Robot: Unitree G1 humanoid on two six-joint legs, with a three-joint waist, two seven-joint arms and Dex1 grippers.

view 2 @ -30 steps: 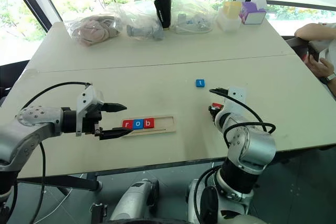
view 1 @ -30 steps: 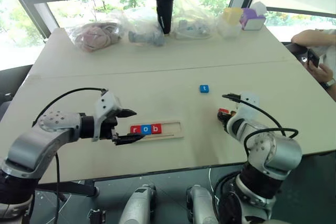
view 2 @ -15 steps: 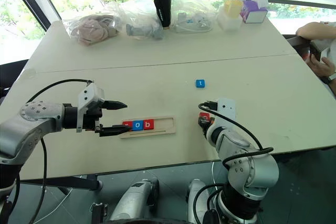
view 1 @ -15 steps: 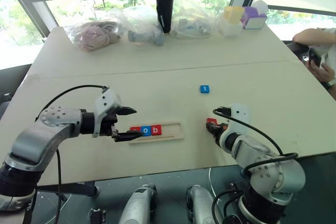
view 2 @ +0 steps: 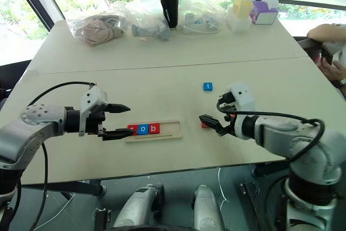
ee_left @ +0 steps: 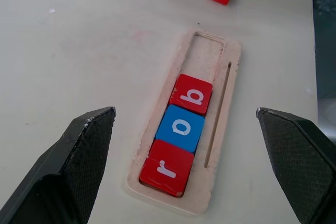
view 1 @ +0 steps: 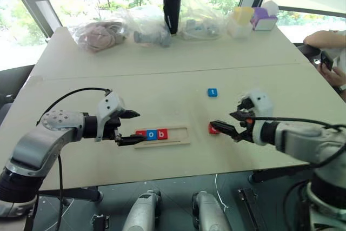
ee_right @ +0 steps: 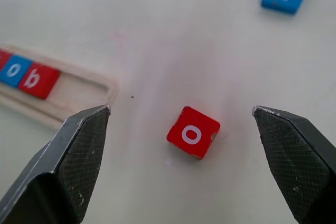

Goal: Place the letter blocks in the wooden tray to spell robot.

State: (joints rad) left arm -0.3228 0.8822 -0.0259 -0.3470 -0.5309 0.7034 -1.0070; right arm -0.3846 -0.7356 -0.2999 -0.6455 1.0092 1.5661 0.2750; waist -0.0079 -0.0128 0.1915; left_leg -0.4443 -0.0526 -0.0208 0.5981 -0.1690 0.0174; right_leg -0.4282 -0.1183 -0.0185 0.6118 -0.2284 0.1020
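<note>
Tray: I see the wooden tray (view 1: 161, 135) lying flat on the near half of the table (view 1: 162, 68), its long side running left to right.
Tiles in tray: three letter blocks sit touching in the left part of the slot, a red r (ee_left: 167, 167), a blue o (ee_left: 182, 128) and a red b (ee_left: 191, 94); the right part of the slot is bare wood.
Loose red o: a red o tile (ee_right: 192, 132) lies flat on the table just right of the tray's right end, apart from it.
Loose blue t: a blue t tile (view 1: 212, 92) lies farther out on the table, beyond the red o tile and slightly to its right, well apart from the tray.
Left gripper: my left gripper (view 1: 130, 127) hangs at the tray's left end with its two black fingers spread wide and nothing between them; the r, o, b row shows between the fingers in the left wrist view.
Right gripper: my right gripper (view 1: 230, 123) hovers just right of the red o tile, fingers spread wide apart; the tile lies on the table between them in the right wrist view, untouched by either finger.
Far edge: bagged items, a black tumbler (view 1: 171, 7) and small coloured boxes (view 1: 252, 19) line the far side of the table.
Right side: a person's hand (view 1: 335, 75) shows at the right edge.
</note>
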